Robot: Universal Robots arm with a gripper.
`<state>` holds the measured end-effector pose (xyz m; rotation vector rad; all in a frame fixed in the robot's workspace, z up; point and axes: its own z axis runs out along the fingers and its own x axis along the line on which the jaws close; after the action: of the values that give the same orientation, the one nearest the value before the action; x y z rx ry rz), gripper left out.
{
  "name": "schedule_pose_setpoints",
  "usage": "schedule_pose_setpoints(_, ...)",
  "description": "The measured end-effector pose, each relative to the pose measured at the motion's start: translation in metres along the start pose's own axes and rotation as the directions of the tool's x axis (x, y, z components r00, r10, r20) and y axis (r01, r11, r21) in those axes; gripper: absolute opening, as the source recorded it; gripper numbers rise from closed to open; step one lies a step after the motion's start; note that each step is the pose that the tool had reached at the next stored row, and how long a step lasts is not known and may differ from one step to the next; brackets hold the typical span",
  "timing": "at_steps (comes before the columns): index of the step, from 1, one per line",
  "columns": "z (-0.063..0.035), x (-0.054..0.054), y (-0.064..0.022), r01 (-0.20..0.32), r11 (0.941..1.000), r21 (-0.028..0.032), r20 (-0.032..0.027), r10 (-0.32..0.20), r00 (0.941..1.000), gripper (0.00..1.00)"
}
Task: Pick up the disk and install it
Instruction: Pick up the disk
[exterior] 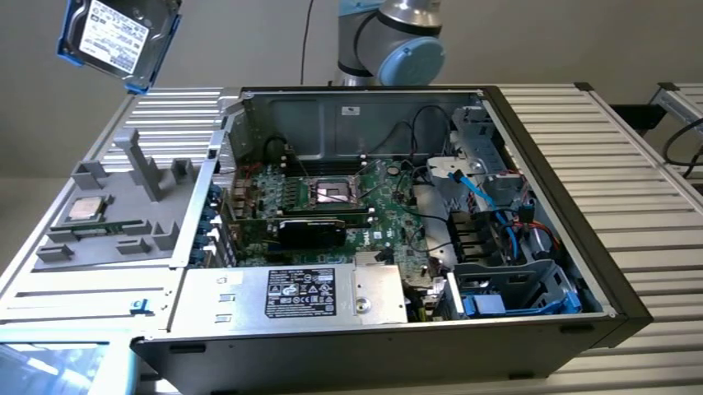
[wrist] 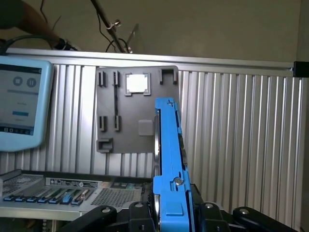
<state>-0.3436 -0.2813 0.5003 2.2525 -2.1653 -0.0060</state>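
The gripper (wrist: pixel 174 215) is clamped on the disk (exterior: pixel 114 37), holding it edge-on with its long axis running out from the jaws, high above the bench (exterior: pixel 637 206) at the exterior view's left, the open computer case (exterior: pixel 363 358) lying below toward the exterior view's right.

Ribbed aluminium table (exterior: pixel 631 156), slatted top. Open computer case (exterior: pixel 363 355) rests at centre, side panel off. Grey moulded fixture tray (exterior: pixel 110 244) lies just beside case, toward exterior view's left. Light-blue-framed tablet (wrist: pixel 21 104) lies at table edge, near tray.
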Motion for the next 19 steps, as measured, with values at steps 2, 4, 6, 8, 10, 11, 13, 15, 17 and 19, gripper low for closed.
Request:
schedule_pose_setpoints(2, -0.0002, 0.002, -0.0026, 0.0, 1.0, 0.0001, -0.0006, 0.0, 1.0, 0.39)
schedule_pose_setpoints(4, -0.0003, 0.003, -0.0055, 0.0, 1.0, 0.0, -0.001, 0.0, 1.0, 0.39)
schedule_pose_setpoints(6, -0.0004, 0.005, -0.0088, 0.0, 1.0, 0.0, -0.0015, 0.0, 1.0, 0.39)
schedule_pose_setpoints(8, -0.0006, 0.006, -0.0122, 0.0, 1.0, 0.0, -0.002, 0.0, 1.0, 0.39)
schedule_pose_setpoints(10, -0.0009, 0.007, -0.0156, 0.0, 1.0, -0.0001, -0.0028, 0.0, 1.0, 0.39)
schedule_pose_setpoints(11, -0.001, 0.008, -0.0173, 0.0, 1.0, 0.0, -0.0032, 0.0, 1.0, 0.39)
schedule_pose_setpoints(13, -0.0015, 0.009, -0.0209, 0.0, 1.0, -0.0001, -0.0042, 0.0, 1.0, 0.39)
schedule_pose_setpoints(15, -0.002, 0.01, -0.0248, 0.0, 1.0, -0.0001, -0.0055, 0.0, 1.0, 0.39)
schedule_pose_setpoints(17, -0.0027, 0.01, -0.0292, 0.0, 1.0, -0.0003, -0.0067, 0.0, 1.0, 0.39)
schedule_pose_setpoints(19, -0.0035, 0.011, -0.0338, 0.0, 1.0, -0.0004, -0.0081, 0.0, 1.0, 0.39)
